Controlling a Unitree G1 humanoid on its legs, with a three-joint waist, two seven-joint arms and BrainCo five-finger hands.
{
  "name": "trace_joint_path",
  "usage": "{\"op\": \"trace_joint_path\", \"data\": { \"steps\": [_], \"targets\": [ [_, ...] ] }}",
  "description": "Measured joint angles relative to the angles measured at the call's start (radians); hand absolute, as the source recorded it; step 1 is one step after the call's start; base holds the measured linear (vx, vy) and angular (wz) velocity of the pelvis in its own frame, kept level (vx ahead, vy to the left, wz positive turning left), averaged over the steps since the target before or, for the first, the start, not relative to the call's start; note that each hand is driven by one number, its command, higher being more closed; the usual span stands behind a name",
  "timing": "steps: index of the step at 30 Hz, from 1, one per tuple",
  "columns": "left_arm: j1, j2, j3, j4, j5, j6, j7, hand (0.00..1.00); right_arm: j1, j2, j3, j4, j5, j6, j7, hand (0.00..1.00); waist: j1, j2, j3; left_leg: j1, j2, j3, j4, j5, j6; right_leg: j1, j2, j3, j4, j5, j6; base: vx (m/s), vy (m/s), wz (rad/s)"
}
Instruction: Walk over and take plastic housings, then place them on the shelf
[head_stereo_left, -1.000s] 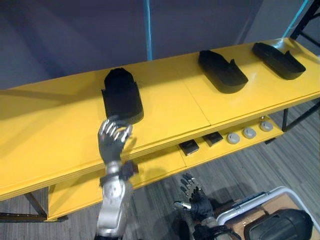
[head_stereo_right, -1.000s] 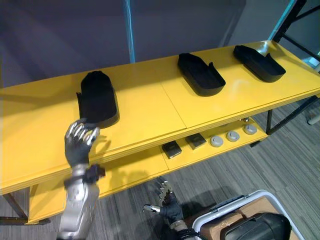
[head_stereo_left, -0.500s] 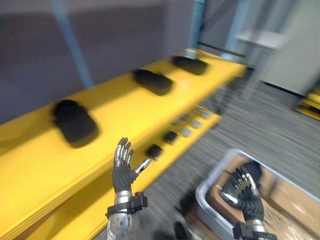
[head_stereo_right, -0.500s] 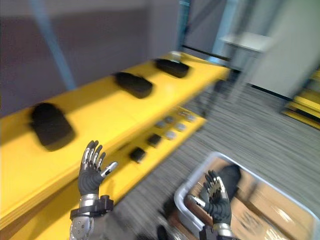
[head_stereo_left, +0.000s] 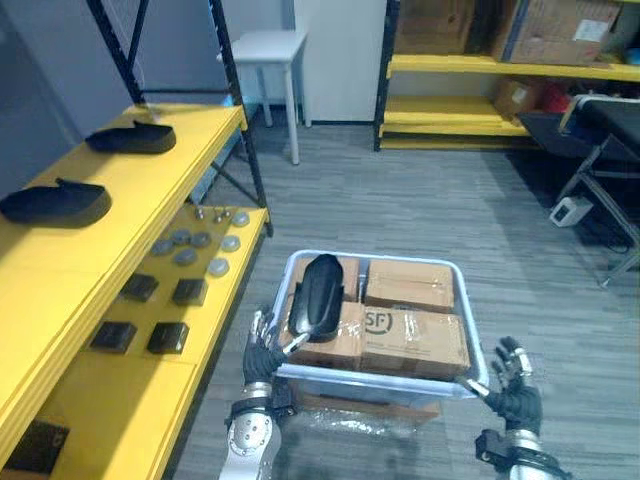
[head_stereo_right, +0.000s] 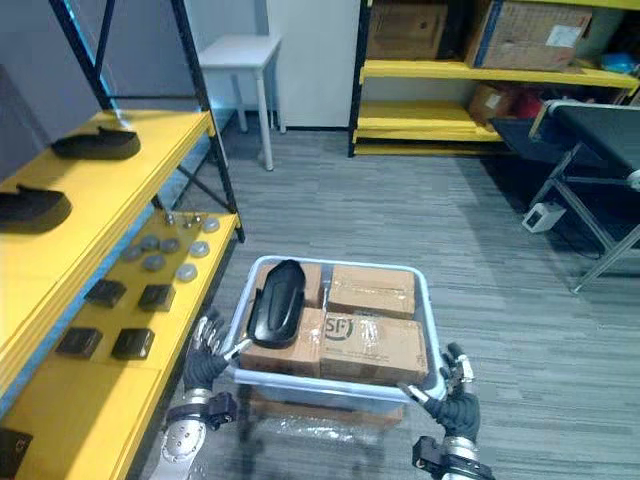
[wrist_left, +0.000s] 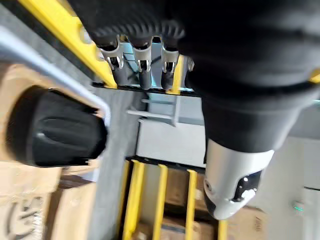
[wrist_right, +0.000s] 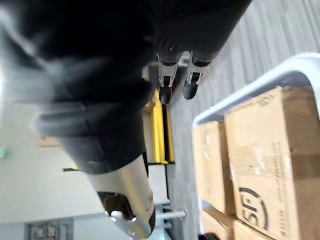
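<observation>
A black plastic housing (head_stereo_left: 318, 295) lies on top of cardboard boxes (head_stereo_left: 412, 340) inside a white bin (head_stereo_left: 380, 375) on the floor in front of me. My left hand (head_stereo_left: 262, 352) is open at the bin's front left corner, close to the housing (wrist_left: 55, 132) but holding nothing. At the front right corner my right hand (head_stereo_left: 512, 385) is open too, fingers (wrist_right: 170, 80) spread, beside the bin rim (wrist_right: 250, 85). Two more black housings (head_stereo_left: 55, 203) (head_stereo_left: 132, 138) rest on the yellow shelf (head_stereo_left: 180, 150) to the left.
The shelf's lower level (head_stereo_left: 150, 300) carries small black blocks and grey discs. A white side table (head_stereo_left: 262, 45) stands at the back, with yellow racks (head_stereo_left: 480, 65) holding boxes to its right. A dark metal frame (head_stereo_left: 600, 170) is at the right. Grey floor lies between.
The camera has swung from the yellow shelf round to the bin on the floor. Both hands have moved to the bin's front corners, still open.
</observation>
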Motion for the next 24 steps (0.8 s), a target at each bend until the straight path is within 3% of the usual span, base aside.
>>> {"op": "trace_joint_path", "data": {
  "steps": [1, 3, 4, 5, 6, 8, 11, 16, 21, 24],
  "targets": [
    [0.003, 0.0, 0.035, 0.059, 0.032, 0.008, 0.002, 0.0, -0.034, -0.01, 0.013, 0.042, -0.015, 0.001, -0.01, 0.0, 0.005, -0.005, 0.005, -0.061, -0.021, -0.135, 0.06, -0.021, -0.026, 0.003, -0.006, -0.003, 0.0, 0.001, -0.007, 0.05, -0.152, 0.01],
    [0.01, 0.001, 0.063, 0.113, 0.076, 0.027, 0.016, 0.0, -0.092, -0.024, 0.013, 0.107, -0.042, 0.004, -0.036, 0.0, 0.026, -0.009, 0.016, -0.084, -0.095, -0.262, 0.018, -0.042, -0.059, 0.005, -0.032, -0.004, 0.007, 0.001, -0.008, 0.05, 0.017, 0.0],
    [0.032, 0.005, 0.075, 0.144, 0.097, 0.034, 0.031, 0.0, -0.146, -0.028, 0.012, 0.168, -0.048, 0.012, -0.056, 0.0, 0.038, -0.006, 0.023, -0.07, -0.154, -0.326, -0.114, -0.027, -0.044, 0.008, -0.049, -0.003, 0.009, 0.001, -0.006, 0.07, 0.14, -0.02],
    [0.054, 0.003, 0.08, 0.173, 0.109, 0.039, 0.046, 0.0, -0.195, -0.031, 0.001, 0.221, -0.071, 0.021, -0.074, 0.0, 0.054, 0.018, 0.026, -0.052, -0.181, -0.374, -0.257, 0.082, -0.023, 0.009, -0.045, -0.007, 0.008, -0.003, 0.008, 0.09, 0.183, 0.03],
    [0.067, 0.007, 0.086, 0.196, 0.109, 0.039, 0.049, 0.0, -0.236, -0.029, -0.003, 0.265, -0.089, 0.03, -0.093, 0.0, 0.072, 0.023, 0.03, -0.039, -0.196, -0.394, -0.296, 0.102, -0.062, 0.015, -0.05, -0.011, 0.002, -0.007, 0.025, 0.1, 0.188, 0.25],
    [0.083, 0.023, 0.094, 0.239, 0.109, 0.05, 0.049, 0.0, -0.306, -0.014, -0.001, 0.33, -0.131, 0.045, -0.131, 0.0, 0.081, 0.001, 0.043, -0.019, -0.247, -0.402, -0.394, 0.151, -0.046, 0.006, -0.088, -0.026, -0.002, -0.002, 0.034, 0.07, 0.134, 0.4],
    [0.145, 0.045, 0.076, 0.249, 0.109, 0.058, 0.043, 0.0, -0.478, 0.001, -0.013, 0.425, -0.191, 0.079, -0.186, 0.0, 0.115, -0.003, 0.074, -0.032, -0.299, -0.432, -0.455, 0.194, -0.022, -0.006, -0.125, -0.068, -0.01, 0.011, 0.055, 0.05, 0.12, 0.4],
    [0.138, 0.063, -0.008, 0.251, 0.108, 0.056, 0.03, 0.0, -0.875, -0.034, -0.151, 0.675, -0.2, 0.125, -0.322, 0.0, 0.186, 0.001, 0.162, -0.09, -0.326, -0.467, -0.469, 0.223, -0.005, -0.046, -0.139, -0.093, -0.01, 0.023, 0.074, -0.03, 0.072, 0.26],
    [0.094, 0.082, -0.061, 0.25, 0.074, 0.022, 0.039, 0.0, -1.233, -0.17, -0.221, 0.921, -0.204, 0.157, -0.418, 0.0, 0.221, 0.018, 0.262, -0.156, -0.338, -0.511, -0.465, 0.251, 0.004, -0.088, -0.141, -0.122, 0.0, 0.026, 0.075, -0.05, 0.043, 0.25],
    [0.074, 0.086, -0.075, 0.258, 0.046, 0.007, 0.045, 0.0, -1.364, -0.24, -0.219, 1.042, -0.204, 0.169, -0.431, 0.0, 0.232, 0.029, 0.286, -0.194, -0.337, -0.524, -0.45, 0.253, 0.006, -0.118, -0.138, -0.127, 0.009, 0.032, 0.073, -0.02, 0.016, 0.09]
  ]
}}
